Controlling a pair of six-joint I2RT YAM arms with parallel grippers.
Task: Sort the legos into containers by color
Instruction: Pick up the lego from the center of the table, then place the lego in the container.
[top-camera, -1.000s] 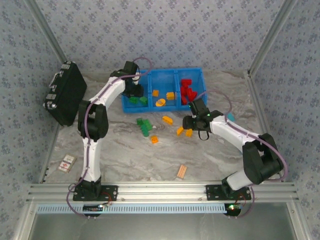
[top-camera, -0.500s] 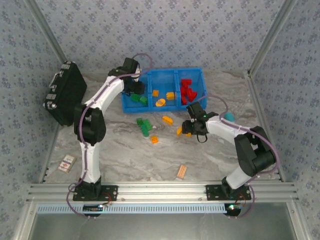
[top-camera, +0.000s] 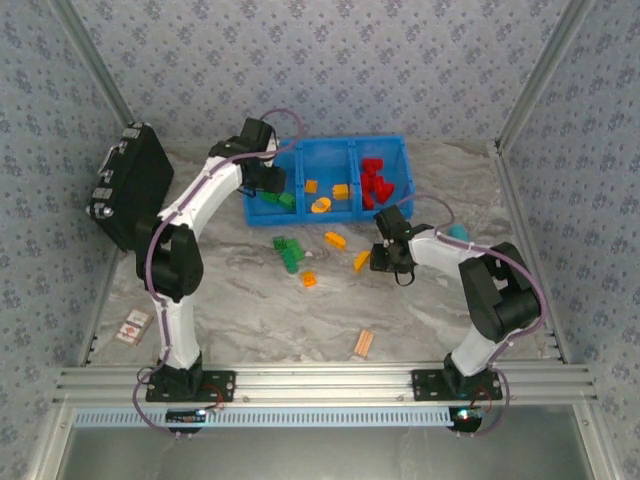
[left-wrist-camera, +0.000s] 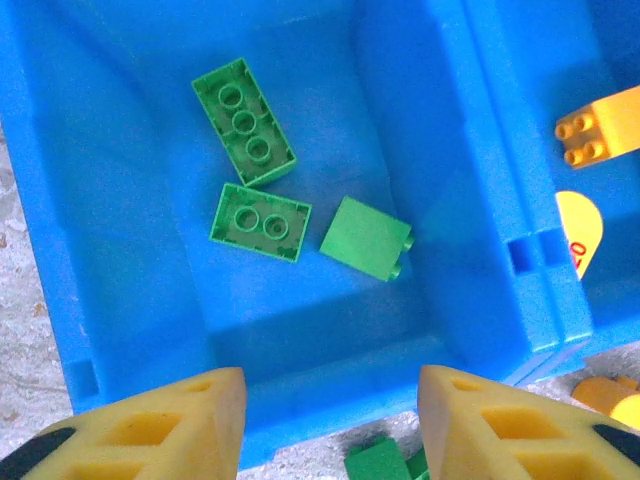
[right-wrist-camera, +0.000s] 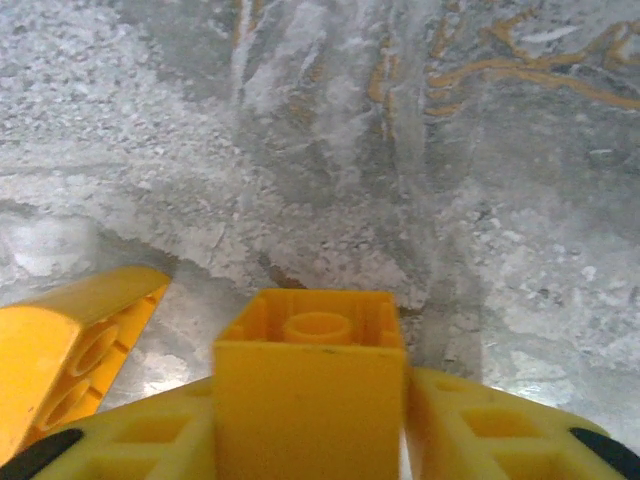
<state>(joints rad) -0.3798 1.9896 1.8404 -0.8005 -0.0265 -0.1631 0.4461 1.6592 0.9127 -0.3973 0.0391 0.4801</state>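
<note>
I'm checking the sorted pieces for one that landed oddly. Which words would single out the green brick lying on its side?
Find the blue bin at the far side of the table; its left compartment holds three green bricks. Pick the brick nearest the divider to the middle compartment. Its two neighbours show hollow undersides facing up; it shows a smooth face, studs pointing sideways.
</note>
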